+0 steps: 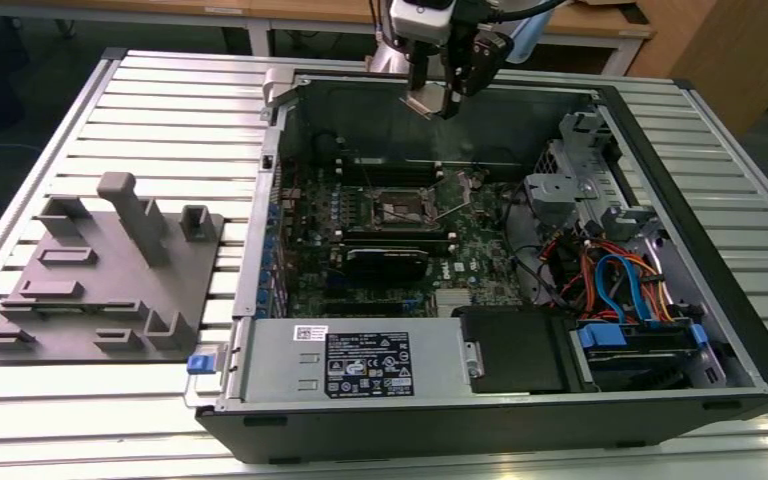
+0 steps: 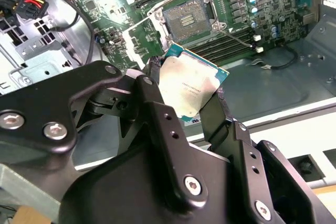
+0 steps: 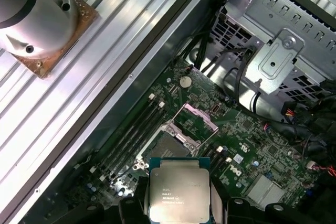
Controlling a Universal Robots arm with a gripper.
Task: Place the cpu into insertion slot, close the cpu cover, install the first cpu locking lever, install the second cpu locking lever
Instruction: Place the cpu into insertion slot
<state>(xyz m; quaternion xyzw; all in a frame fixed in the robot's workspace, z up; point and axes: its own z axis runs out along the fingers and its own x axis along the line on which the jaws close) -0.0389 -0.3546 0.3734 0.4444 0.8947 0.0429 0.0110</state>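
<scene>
Slatted aluminium table [image 1: 157, 110] carries an open black computer case [image 1: 704, 210] lying on its side, with a grey moulded fixture plate [image 1: 104, 270] close beside it at the exterior view's left. Above the far wall of the case hangs the black two-fingered gripper [image 1: 438, 98], its jaws narrowed onto opposite edges of the cpu [image 1: 427, 101], a small flat square chip with a pale silver-grey metal top, held well clear of the board. The insertion slot [image 1: 404, 208], a square black-rimmed socket with a dark centre, sits empty toward the far middle of the green motherboard [image 1: 307, 240], nearer than the chip and below it. Doing this step well likely means squaring the chip's edges to the socket, keeping it level, lowering it straight without sliding across the contacts, and clearing the raised frame beside the socket. The exterior view gives the chip's height and offset from the socket. In the first wrist view the cpu cover [image 3: 201, 116], a thin silver metal frame, stands flipped open beyond the socket, board visible through its window. In the second wrist view the chip's green underside edge and a thin wire locking lever [image 2: 237, 37], swung clear, appear.
</scene>
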